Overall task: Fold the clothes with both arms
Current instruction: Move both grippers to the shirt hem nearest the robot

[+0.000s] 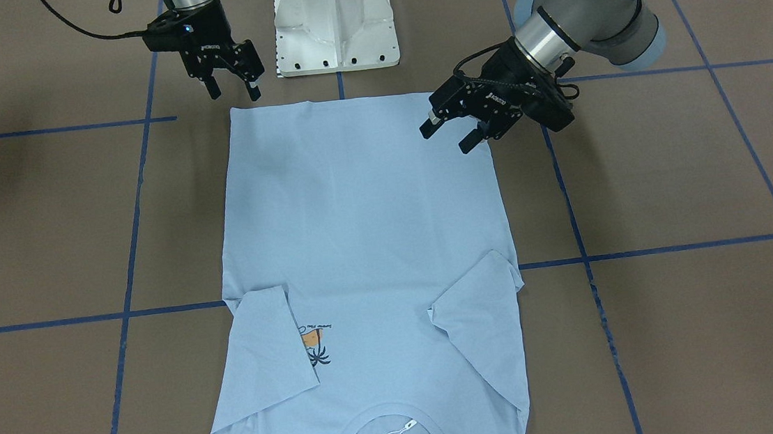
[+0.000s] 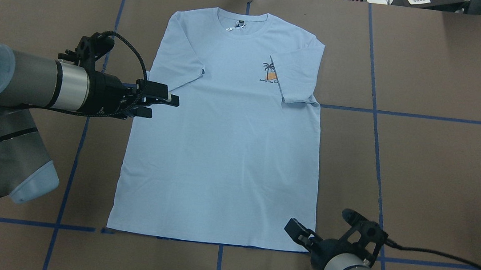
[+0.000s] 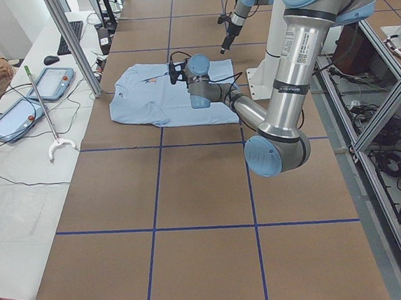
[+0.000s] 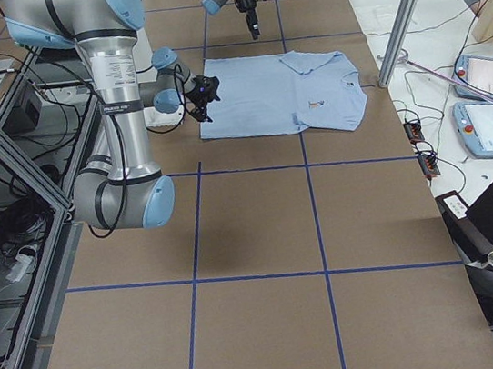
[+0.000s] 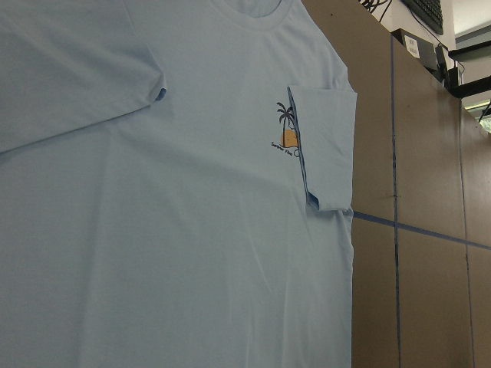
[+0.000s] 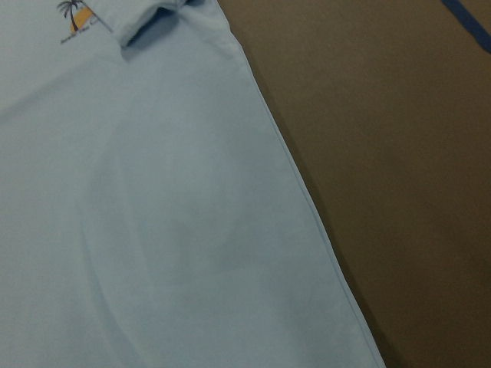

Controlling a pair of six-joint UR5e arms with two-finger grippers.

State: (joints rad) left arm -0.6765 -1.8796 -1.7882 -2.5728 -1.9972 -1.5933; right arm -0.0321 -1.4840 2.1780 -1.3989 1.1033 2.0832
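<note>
One light blue T-shirt flat on the table, collar away from the robot, sleeves turned in. Left arm out at its side edge, left gripper spread and empty; right gripper, likewise spread, by the near hem corner (probably staging a lengthwise fold).
</note>
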